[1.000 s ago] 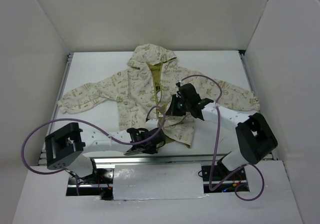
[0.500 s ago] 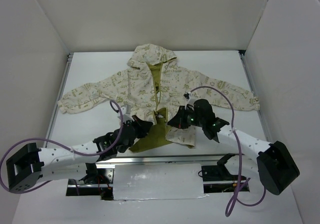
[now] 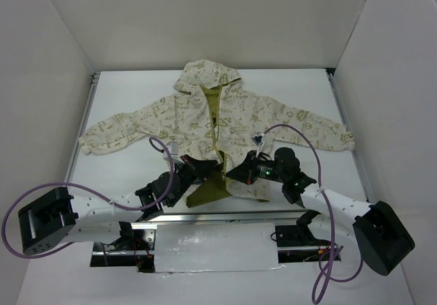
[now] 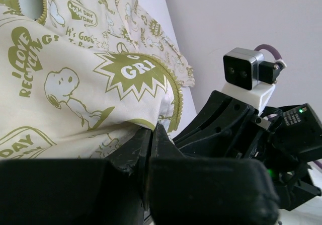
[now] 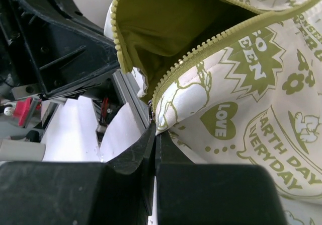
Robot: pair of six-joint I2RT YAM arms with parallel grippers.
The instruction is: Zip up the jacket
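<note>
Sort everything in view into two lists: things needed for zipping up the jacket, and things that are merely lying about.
Belongs to the job: jacket, its zipper strip, left claw, right claw.
Merely there: white table, purple cables, surrounding white walls.

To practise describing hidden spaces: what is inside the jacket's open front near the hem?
Olive-yellow lining of the jacket, edged by zipper teeth. Nothing else shows inside; the deeper fold is shadowed, and fabric hides what lies below.

My top view looks down from behind over the whole bench (image 3: 116, 93), and both wrist views sit close against the same jacket (image 3: 184, 121) hem.
</note>
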